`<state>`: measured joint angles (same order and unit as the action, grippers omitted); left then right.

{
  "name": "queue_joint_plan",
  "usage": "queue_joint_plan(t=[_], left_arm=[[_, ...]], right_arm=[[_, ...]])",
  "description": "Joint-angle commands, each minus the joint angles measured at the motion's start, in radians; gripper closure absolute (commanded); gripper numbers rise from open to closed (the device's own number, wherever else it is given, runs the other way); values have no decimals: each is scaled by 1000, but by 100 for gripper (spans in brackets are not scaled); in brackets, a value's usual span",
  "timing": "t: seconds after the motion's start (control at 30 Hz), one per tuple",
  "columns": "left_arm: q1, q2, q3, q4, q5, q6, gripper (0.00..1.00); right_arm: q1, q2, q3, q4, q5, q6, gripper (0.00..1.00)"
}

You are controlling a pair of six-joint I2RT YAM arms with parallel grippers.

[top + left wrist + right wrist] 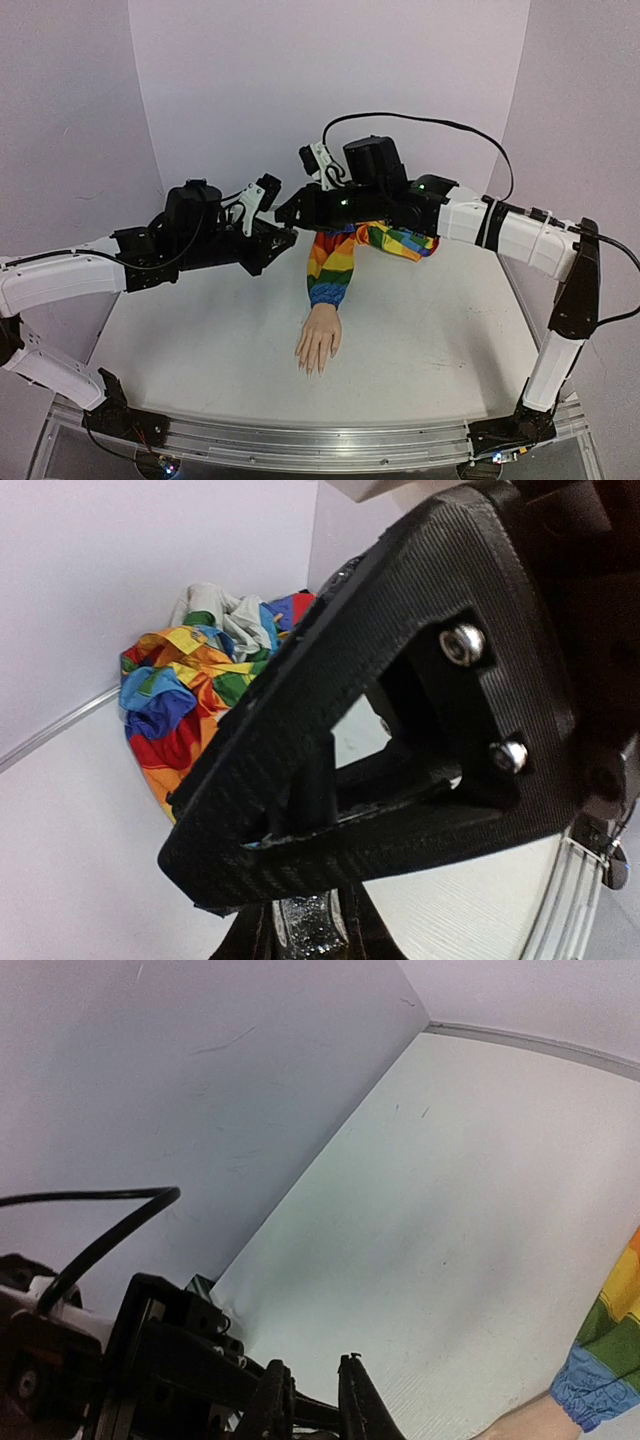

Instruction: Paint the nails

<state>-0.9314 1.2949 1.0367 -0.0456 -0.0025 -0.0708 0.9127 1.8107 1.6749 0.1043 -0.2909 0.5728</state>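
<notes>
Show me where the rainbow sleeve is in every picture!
Top view: the rainbow sleeve is in the middle, running down to the fake hand.
Left wrist view: the sleeve is bunched up at the left, by the wall.
Right wrist view: only its striped end with the blue cuff shows, in the bottom right corner.
Shared landmark: the white table under it in all three.

Two grippers [285, 238] [289, 212], one mannequin hand [319, 343], one rainbow sleeve [333, 265], one table [190, 350]

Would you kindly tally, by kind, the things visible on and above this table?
Robot arms: 2 (left arm, right arm)
Mannequin hand: 1
Rainbow-striped sleeve: 1
Total: 4
</notes>
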Motion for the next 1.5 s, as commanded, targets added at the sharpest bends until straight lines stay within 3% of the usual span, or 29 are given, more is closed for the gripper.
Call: queue_joint_plan(t=[0.0,0.17,0.27,0.4,0.5,0.6,0.7,0.8,1.0,1.17,1.47], left_arm=[[34,-71,53,64,329,6,100],[148,-64,91,66,1033,-49,100],[171,-36,104,66,1186,-80,100],[177,-32,78,66,1090,-69,100],[177,-44,56,66,870,-64,100],[174,-69,22,64,617,-43,100],[162,-89,1,61,462,-23,100],[136,-100,-14,57,348,4,100],[64,-86,-8,52,113,56,100],[25,-59,19,52,47,69,100],[7,-42,42,52,22,58,100]], right_arm=[[-57,-51,-68,132,-261,-79,100],[-81,-70,-145,245,-978,-269,100],[-80,-74,-153,245,-1069,-257,100],[-80,-120,-193,243,-991,-281,100],[-87,-160,-215,233,-837,-287,97],[-101,-207,-251,220,-610,-273,72],[-113,-231,-275,210,-479,-239,46],[-115,-244,-269,188,-402,-207,33],[-91,-254,-226,141,-164,-98,30],[-23,-184,-114,53,32,-66,32],[27,-67,0,22,68,-4,50]])
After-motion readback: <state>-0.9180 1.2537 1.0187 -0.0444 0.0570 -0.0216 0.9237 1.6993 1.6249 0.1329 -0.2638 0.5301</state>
